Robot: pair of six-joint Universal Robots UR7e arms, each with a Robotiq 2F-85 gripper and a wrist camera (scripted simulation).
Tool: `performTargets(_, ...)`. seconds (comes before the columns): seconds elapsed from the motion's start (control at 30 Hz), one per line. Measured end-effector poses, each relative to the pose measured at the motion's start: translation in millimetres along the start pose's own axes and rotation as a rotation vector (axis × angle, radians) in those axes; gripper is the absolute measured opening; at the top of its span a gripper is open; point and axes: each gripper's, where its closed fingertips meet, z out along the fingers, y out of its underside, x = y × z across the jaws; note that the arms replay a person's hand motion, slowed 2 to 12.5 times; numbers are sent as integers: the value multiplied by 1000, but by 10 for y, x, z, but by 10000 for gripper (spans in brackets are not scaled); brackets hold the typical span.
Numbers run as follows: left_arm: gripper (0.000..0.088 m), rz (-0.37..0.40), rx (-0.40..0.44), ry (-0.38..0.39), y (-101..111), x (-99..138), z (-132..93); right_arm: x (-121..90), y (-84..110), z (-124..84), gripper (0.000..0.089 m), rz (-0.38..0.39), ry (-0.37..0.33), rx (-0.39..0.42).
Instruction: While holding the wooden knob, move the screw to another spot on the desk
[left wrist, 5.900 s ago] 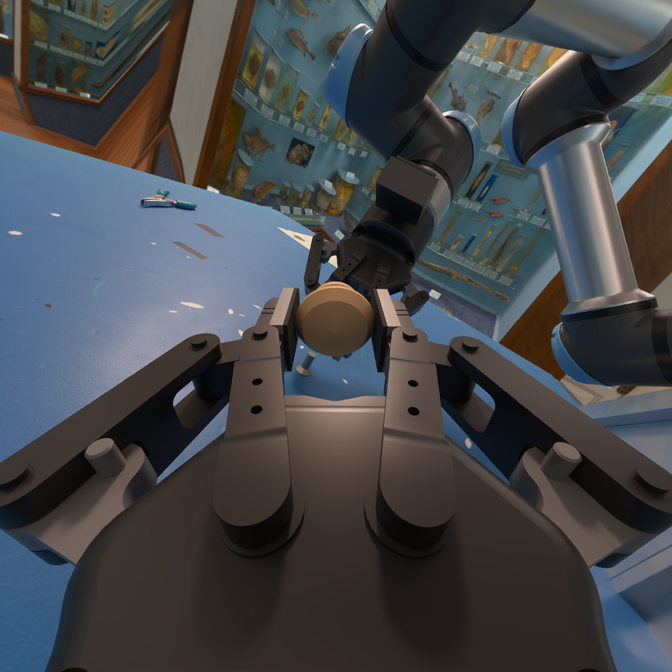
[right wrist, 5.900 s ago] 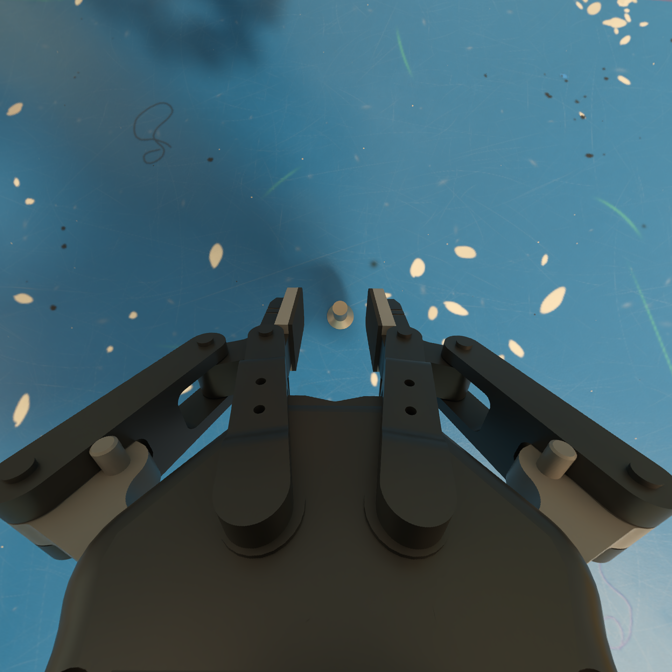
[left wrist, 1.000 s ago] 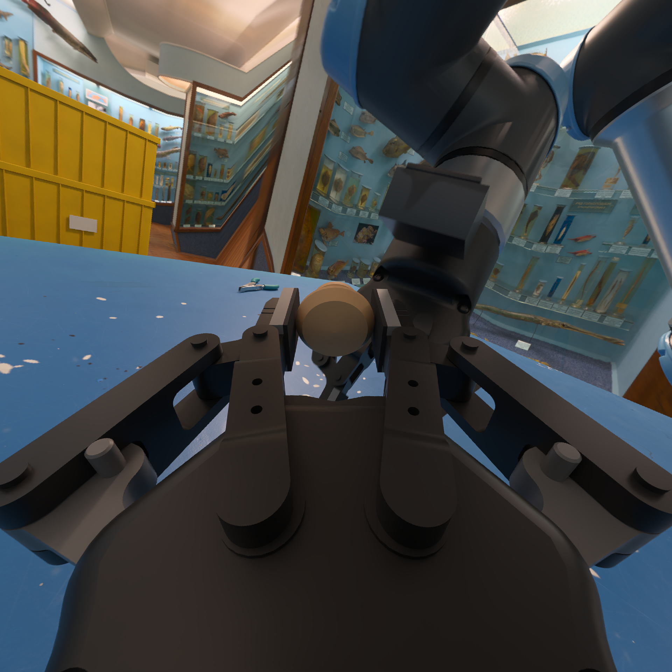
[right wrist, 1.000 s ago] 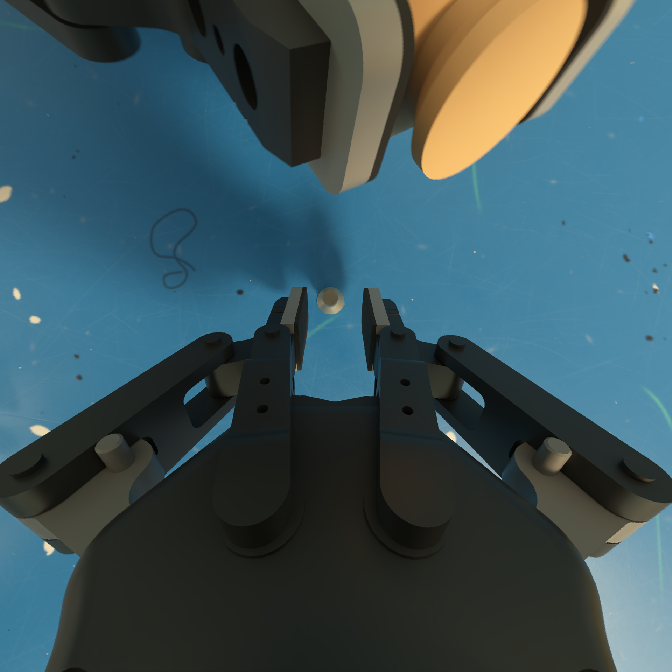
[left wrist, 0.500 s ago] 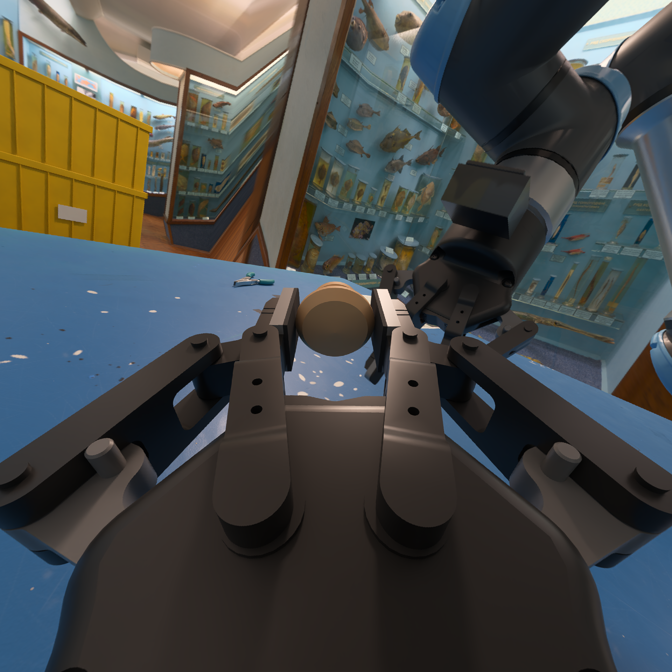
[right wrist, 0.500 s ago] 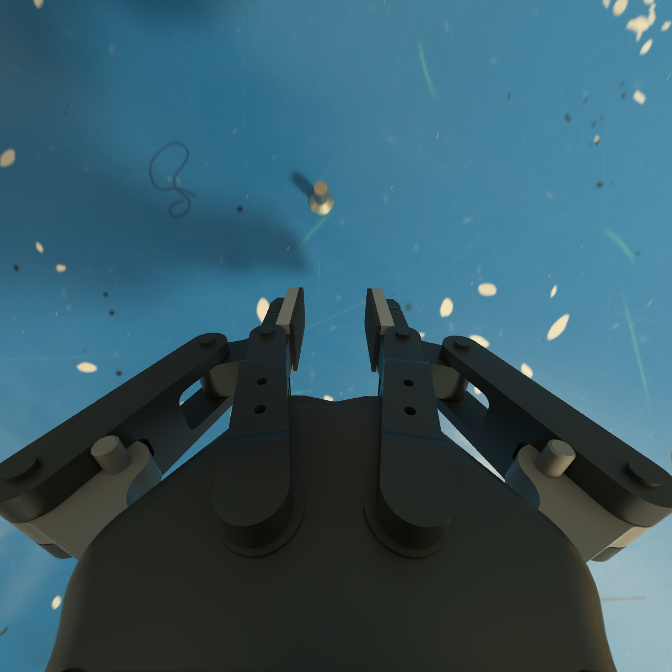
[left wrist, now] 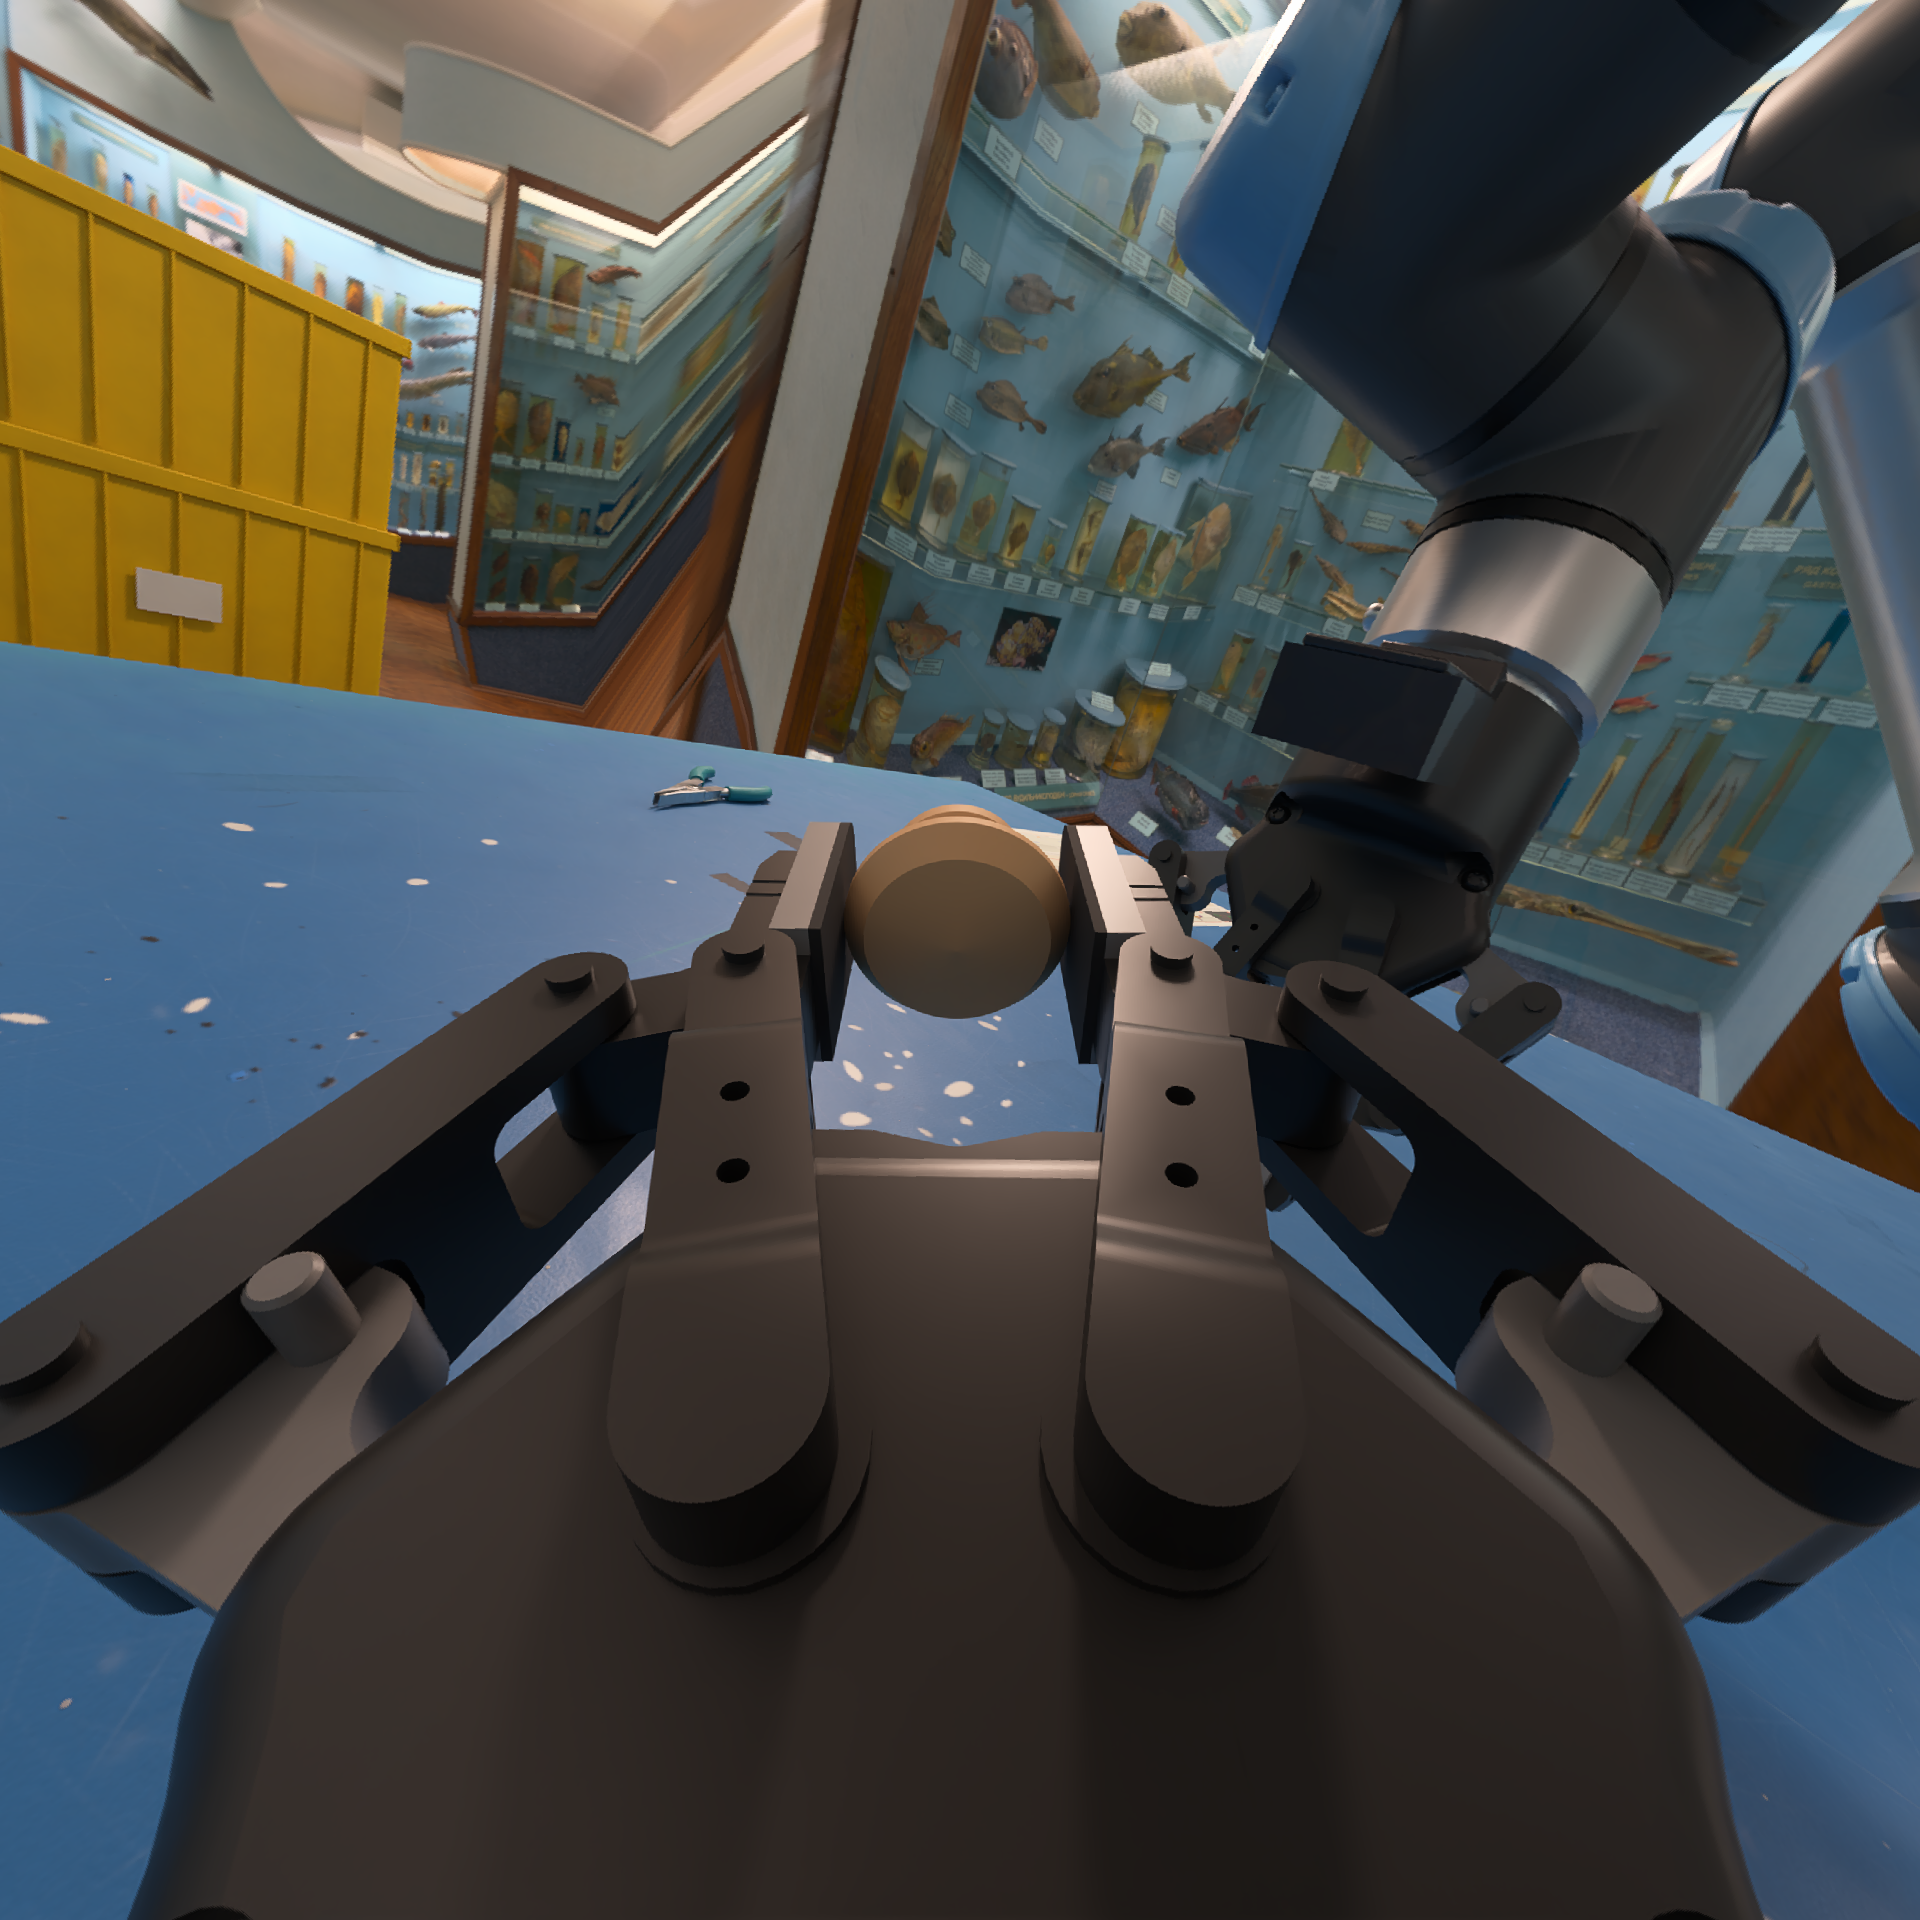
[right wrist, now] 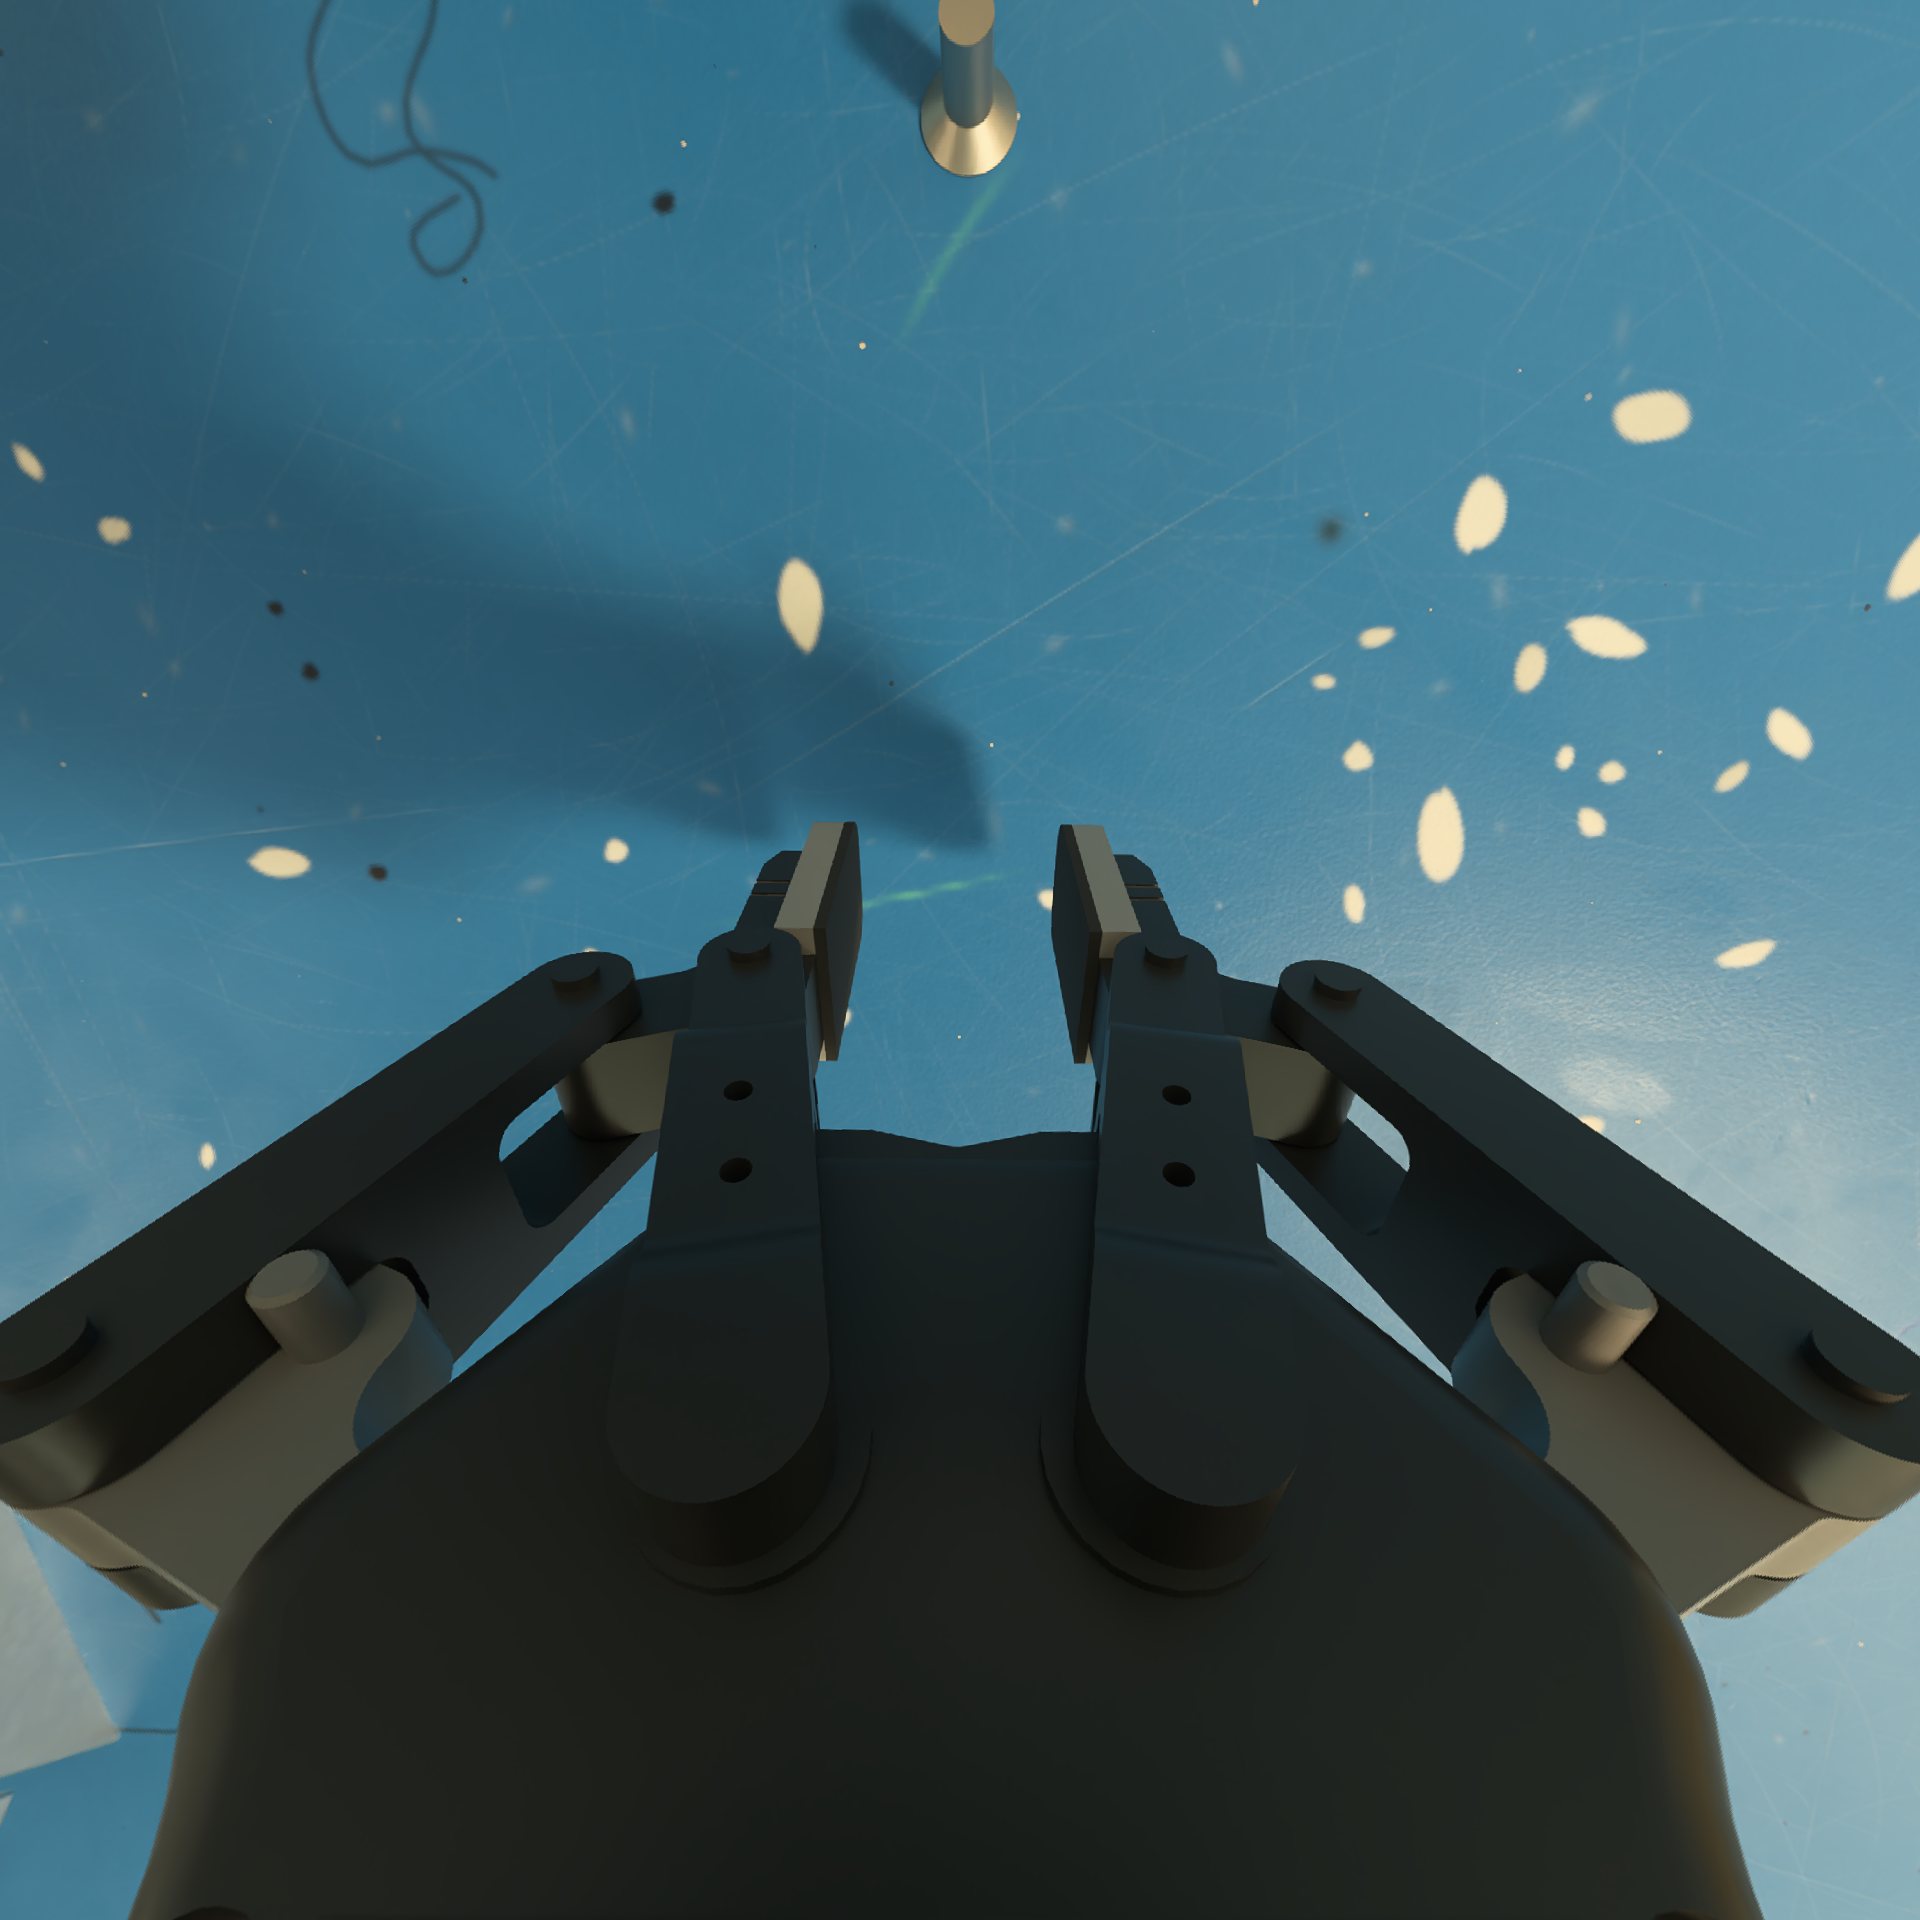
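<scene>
My left gripper is shut on the round wooden knob and holds it above the blue desk. In the right wrist view a small metal screw stands head-down on the desk at the top edge, well ahead of my right gripper. The right gripper is open and empty, pointing down at the desk. It also shows in the left wrist view, just right of the knob and beyond it. The screw is not visible in the left wrist view.
A small teal-handled tool lies far back on the desk. A yellow crate stands beyond the desk at the left. The right arm fills the upper right. A pale sheet's corner lies at the lower left.
The right gripper has let go of the screw and drawn back from it; the screw now stands farther ahead on the desk. The left gripper still holds the knob, nearly still.
</scene>
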Motion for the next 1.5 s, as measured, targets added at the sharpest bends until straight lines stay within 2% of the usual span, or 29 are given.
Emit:
performTargets(0.33, 350, -10, -4, 10, 6, 6, 2, -6, -50, 51, 386, -99, 21, 12)
performTargets(0.6, 350, -17, -5, 17, 7, 8, 4, 23, -59, 84, 326, -169, 19, -27)
performTargets(0.8, 350, -19, -8, 22, 11, 14, 6, 25, -20, 113, 278, -167, -1, -67)
performTargets(0.97, 350, -22, -12, 25, 15, 16, 9, -2, 1, 123, 238, -156, -23, -70)
performTargets(1.1, 350, -25, -14, 26, 19, 15, 11, -55, 9, 121, 209, -141, -53, -57)
performTargets(1.5, 350, -29, -20, 30, 27, 19, 17, -263, -32, 106, 204, -114, -141, 21)
